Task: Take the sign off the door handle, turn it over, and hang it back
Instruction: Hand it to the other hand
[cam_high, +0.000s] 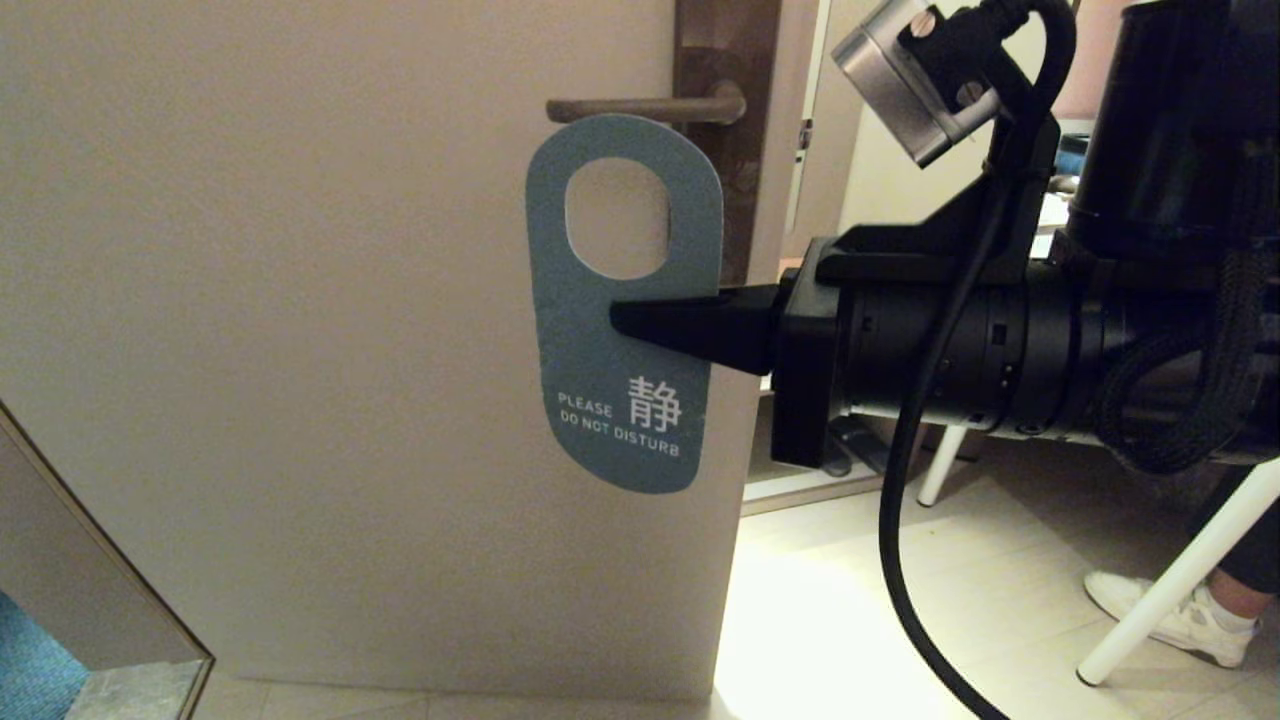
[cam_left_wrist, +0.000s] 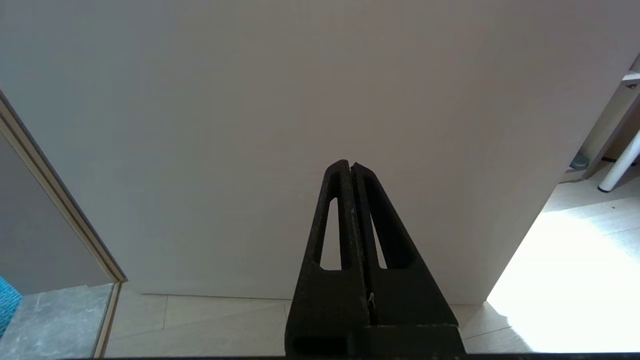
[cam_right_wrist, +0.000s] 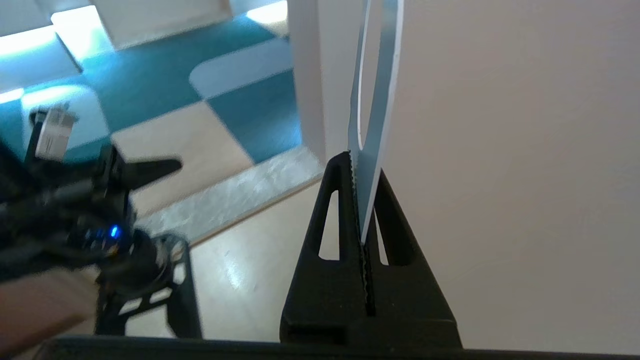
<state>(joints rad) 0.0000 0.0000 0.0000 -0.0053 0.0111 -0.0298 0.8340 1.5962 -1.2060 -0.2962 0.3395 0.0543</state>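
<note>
My right gripper (cam_high: 625, 318) pinches the sign (cam_high: 620, 400), blue face out, just below the handle (cam_high: 640, 108). My left gripper (cam_left_wrist: 352, 167) is pressed together, facing the door (cam_left_wrist: 250, 125).

Head view faces door (cam_high: 300, 300) close; both wrist views share it.

A pale beige door (cam_high: 330, 330) fills the near view. Right of it, bright light falls across a pale tiled floor (cam_high: 860, 600), where white furniture legs (cam_high: 1180, 575) stand. Low on the left, grey marble threshold (cam_high: 135, 690) meets teal carpet (cam_high: 30, 670).
</note>
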